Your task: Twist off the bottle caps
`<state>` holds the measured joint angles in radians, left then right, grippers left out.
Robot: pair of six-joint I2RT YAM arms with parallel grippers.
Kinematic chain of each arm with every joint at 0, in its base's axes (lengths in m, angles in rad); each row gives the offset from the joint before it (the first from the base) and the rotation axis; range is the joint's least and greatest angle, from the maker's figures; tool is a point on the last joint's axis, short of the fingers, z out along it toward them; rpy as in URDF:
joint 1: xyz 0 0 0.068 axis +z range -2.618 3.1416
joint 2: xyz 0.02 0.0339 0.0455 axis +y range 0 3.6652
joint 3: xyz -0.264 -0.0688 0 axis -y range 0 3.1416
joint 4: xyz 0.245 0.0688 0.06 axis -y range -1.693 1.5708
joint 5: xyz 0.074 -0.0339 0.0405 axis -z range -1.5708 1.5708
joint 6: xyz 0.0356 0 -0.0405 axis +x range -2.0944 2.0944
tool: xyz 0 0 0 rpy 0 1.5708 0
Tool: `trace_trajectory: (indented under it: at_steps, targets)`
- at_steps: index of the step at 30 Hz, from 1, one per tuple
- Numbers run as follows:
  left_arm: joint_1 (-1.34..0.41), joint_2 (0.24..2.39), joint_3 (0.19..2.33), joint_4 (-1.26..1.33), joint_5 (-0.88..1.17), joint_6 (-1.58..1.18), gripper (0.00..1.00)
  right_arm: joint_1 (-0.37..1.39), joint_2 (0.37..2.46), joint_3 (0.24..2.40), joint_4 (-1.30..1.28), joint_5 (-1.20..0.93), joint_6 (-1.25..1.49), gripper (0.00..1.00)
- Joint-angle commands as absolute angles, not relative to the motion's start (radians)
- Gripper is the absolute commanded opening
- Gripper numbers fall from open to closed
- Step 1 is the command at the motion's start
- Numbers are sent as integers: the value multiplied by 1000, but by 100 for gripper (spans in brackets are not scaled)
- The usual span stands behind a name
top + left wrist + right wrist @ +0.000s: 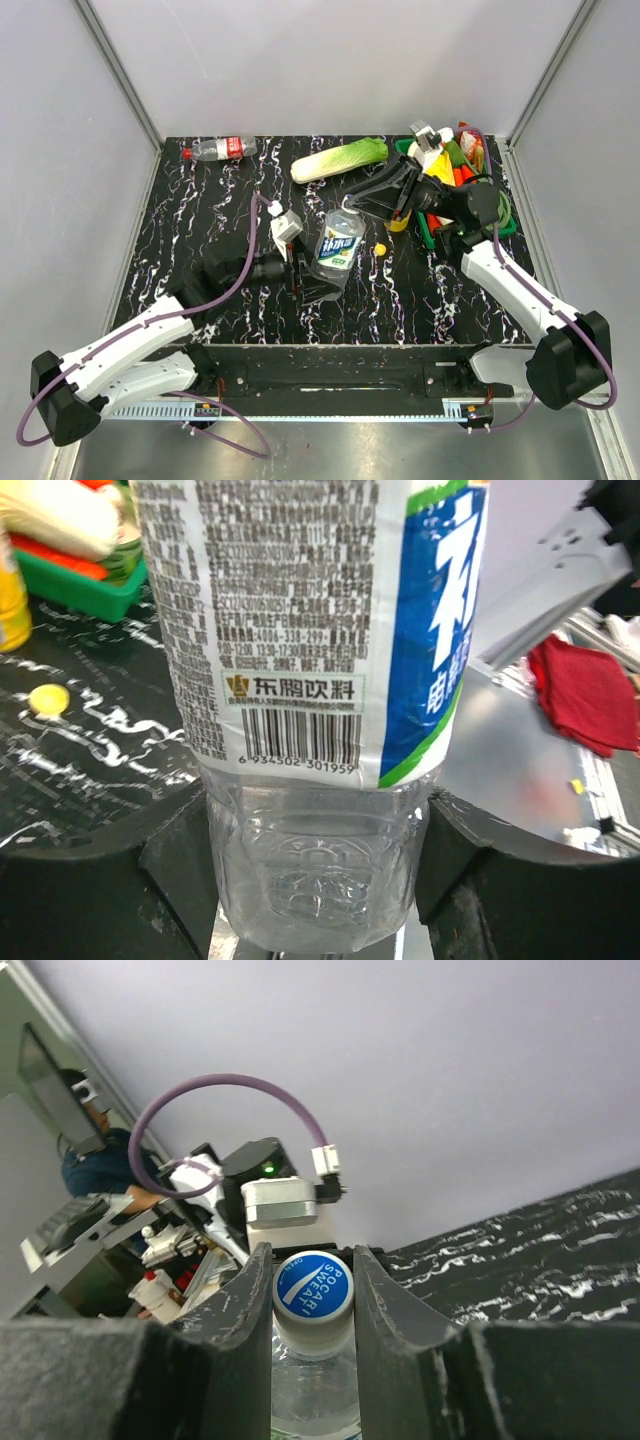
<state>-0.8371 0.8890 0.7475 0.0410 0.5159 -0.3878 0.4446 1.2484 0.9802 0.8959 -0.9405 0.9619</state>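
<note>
Left gripper (315,875) is about half open and clamped on the bottle (300,630), one finger (100,880) on each side of the clear lower body, just under the blue-white label. Right gripper (312,1282) is pinched nearly closed on the white cap (312,1292), blue disc on top facing my wrist cam, fingers touching its sides. Cap sits on the neck; can't tell whether the thread is loose. From the top cam the bottle (338,245) is tilted between both grippers: base at the left gripper (318,282), neck leaning up and away to the right gripper (352,205). Can't tell if the base touches the table (200,220). Yellow cap (380,247) lies loose on the table just right of the held bottle, below the right gripper; on the left wrist cam it is left of my fingers (48,699). Juice bottle (400,222) stands just behind the right gripper, against the basket (508,226); its top is hidden by my right arm. Red-label bottle (222,149) lies on its side well beyond the left gripper, at the far left edge, red cap (187,154) on it and pointing left. Cabbage (340,160) lies beyond both grippers, near the back edge.
</note>
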Motion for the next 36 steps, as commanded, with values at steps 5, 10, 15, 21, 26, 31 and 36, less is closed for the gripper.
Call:
trace_trajectory:
  at_steps: [5,10,15,21,26,31,36]
  targets:
    - [-834,911,745,437,846,-509,11,456,1301,985,1389,-1086,1225,0]
    - [-834,960,765,474,897,-543,11,456,1319,996,1447,-1094,1267,0]
    - [-831,956,772,425,862,-517,11,456,1301,985,1384,-1069,1229,7]
    - [-833,927,752,322,790,-472,11,448,1246,943,1290,-988,1141,80]
    - [-830,913,742,282,770,-459,11,446,1216,933,1236,-954,1098,100]
    - [-830,897,758,186,713,-413,11,436,1180,917,1184,-902,1066,99]
    - [-831,890,788,62,628,-359,11,433,1112,907,956,-807,941,100]
